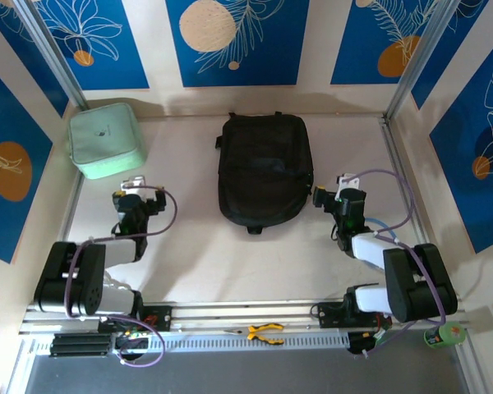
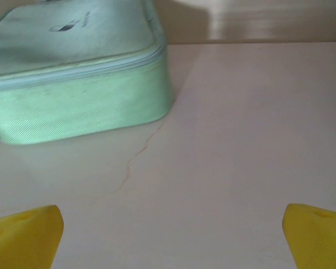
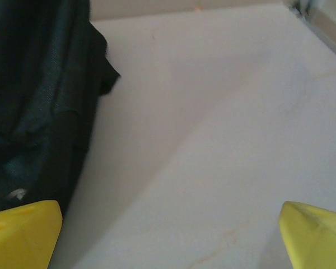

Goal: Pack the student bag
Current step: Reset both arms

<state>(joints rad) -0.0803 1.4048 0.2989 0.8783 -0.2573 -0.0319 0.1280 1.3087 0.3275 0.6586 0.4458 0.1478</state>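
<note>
Where my two arms are bolted, a pale cream table stretches away to walls hung with blue panels printed with white leaf outlines and orange and cream discs. Metal posts rise at the far corners. From my left wrist I see a thin crack running across the tabletop. Yellow-handled pliers lie on the rail at the near edge, between my bases. A mint-green zip case sits in the far left corner, just ahead of my left gripper, whose yellow fingers are spread wide with nothing between them. My right gripper is likewise spread and empty.

The backpack lies flat in the middle of the far half of the table. It is black soft fabric, with its rounded end and a small loop toward me. Its dark side sits near my right gripper, to its left, not touching it.
</note>
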